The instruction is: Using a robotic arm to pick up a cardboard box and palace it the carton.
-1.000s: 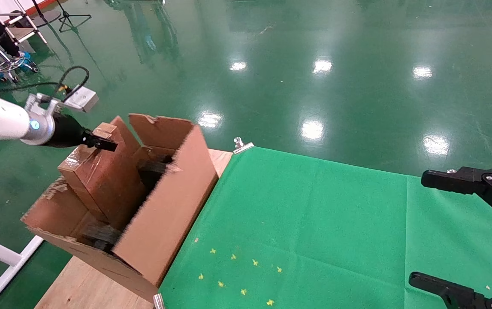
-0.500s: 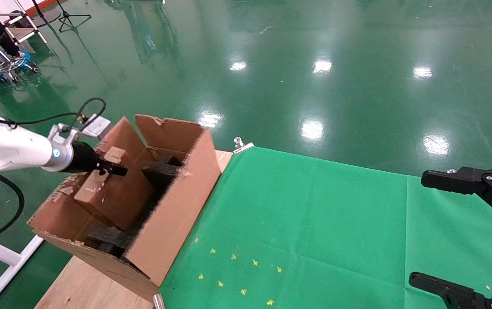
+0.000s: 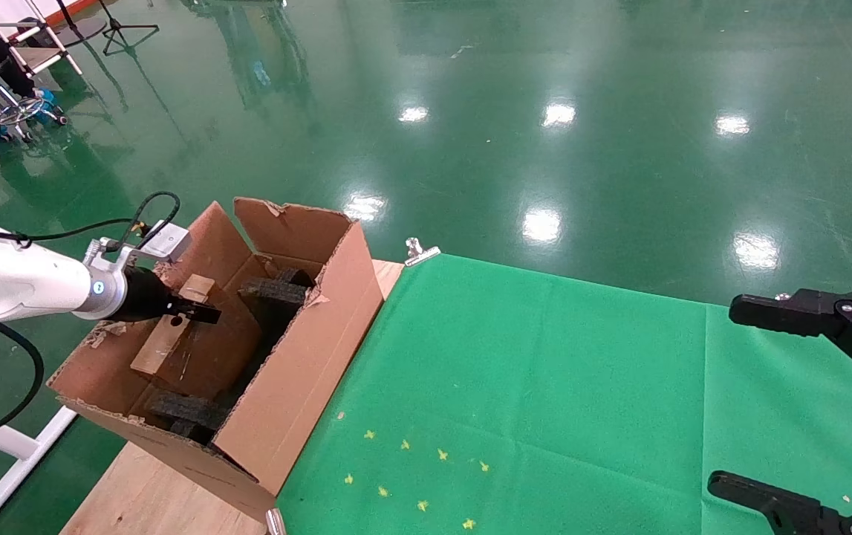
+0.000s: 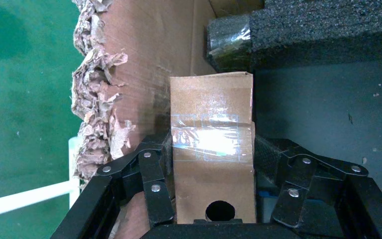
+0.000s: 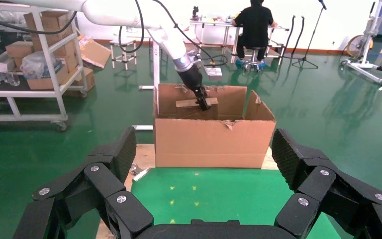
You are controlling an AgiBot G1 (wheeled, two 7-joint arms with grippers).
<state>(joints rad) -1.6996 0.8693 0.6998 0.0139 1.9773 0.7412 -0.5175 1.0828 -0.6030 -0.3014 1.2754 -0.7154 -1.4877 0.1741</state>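
Observation:
The white left arm's black gripper (image 3: pixel 189 310) is shut on the small taped cardboard box (image 3: pixel 206 349), which stands tilted inside the large torn-flapped carton (image 3: pixel 299 371) at the table's left end. In the left wrist view the fingers (image 4: pixel 154 181) press both sides of the box (image 4: pixel 211 99); its round hole (image 4: pixel 220 210) lies close to the palm. Black foam blocks (image 3: pixel 273 290) sit in the carton on either side of the box. The all-black right gripper (image 3: pixel 726 397) hangs open and empty over the table's right edge. It faces the carton (image 5: pixel 214 142) from afar.
A green cloth (image 3: pixel 544 386) covers the table right of the carton, with bare wood (image 3: pixel 136 498) under the carton. A metal clip (image 3: pixel 420 251) holds the cloth's far corner. A white frame (image 3: pixel 10 453) stands left of the table. A seated person (image 5: pixel 252 30) and shelves (image 5: pixel 35 59) are beyond.
The left gripper has moved down and lowered the cardboard box from partly inside the carton to deep inside it, between the foam blocks. The right gripper has not moved.

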